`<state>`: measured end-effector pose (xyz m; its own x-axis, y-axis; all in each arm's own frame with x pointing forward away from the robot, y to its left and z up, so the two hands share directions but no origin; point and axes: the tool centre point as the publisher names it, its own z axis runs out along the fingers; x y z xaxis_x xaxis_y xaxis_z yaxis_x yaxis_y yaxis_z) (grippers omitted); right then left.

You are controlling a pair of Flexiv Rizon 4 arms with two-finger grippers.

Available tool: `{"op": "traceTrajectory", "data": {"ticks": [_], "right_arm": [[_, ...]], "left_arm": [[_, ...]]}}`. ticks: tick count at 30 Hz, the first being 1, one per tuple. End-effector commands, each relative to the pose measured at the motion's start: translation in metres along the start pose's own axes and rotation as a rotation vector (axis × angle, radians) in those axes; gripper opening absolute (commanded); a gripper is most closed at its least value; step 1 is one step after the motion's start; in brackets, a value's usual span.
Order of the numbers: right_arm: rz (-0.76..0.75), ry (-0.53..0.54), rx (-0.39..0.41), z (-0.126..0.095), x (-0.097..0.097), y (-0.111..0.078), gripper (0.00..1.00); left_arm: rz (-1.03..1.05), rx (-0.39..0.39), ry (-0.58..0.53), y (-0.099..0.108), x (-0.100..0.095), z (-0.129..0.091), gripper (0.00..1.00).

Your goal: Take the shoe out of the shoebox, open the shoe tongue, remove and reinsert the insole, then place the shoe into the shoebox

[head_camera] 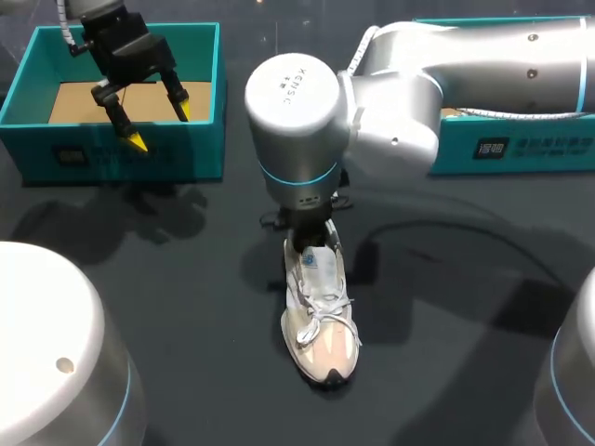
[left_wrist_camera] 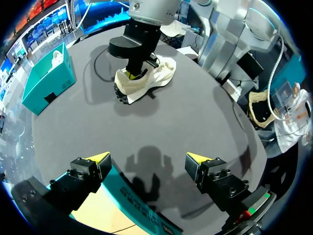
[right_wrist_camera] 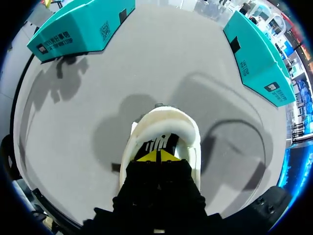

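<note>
**Right gripper down in the shoe, left gripper open over the shoebox**

The shoe stands on its sole on the dark, matte table, outside both boxes. It is a pale cream trainer with a mesh-like upper, white laces, a peach tint at the toe and a chunky sole with dark lugs at the heel. A small tag with blue print sits on its tongue, too small to read.

The right gripper points straight down into the shoe's padded heel opening. Its yellow tips are pressed together, and whether anything thin lies between them cannot be told.

Beyond the shoe's heel and off to its left sits the shoebox. It is open-topped teal cardboard with a plain brown floor and a dark printed label on its near wall. The left gripper hangs over that wall, fingers spread wide and holding nothing.

To the right of the shoe's heel, a second teal box carries a dark label with white print.
</note>
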<state>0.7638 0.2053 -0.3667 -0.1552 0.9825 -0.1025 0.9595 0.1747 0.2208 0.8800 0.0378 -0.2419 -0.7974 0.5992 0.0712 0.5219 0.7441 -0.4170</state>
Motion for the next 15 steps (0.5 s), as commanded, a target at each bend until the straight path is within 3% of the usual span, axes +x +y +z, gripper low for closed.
{"op": "traceTrajectory", "data": {"ticks": [1, 9, 15], "right_arm": [[-0.001, -0.012, -0.019, -0.007, -0.002, 0.004, 0.00], [0.006, -0.054, -0.122, -0.006, -0.007, 0.017, 0.00], [-0.003, -0.026, -0.140, 0.018, -0.006, 0.026, 0.00]], "left_arm": [[0.001, -0.002, 0.001, 0.000, 0.000, 0.000, 1.00], [0.001, -0.002, 0.001, 0.000, 0.000, 0.000, 1.00], [0.001, -0.002, 0.001, 0.000, 0.000, 0.000, 1.00]]}}
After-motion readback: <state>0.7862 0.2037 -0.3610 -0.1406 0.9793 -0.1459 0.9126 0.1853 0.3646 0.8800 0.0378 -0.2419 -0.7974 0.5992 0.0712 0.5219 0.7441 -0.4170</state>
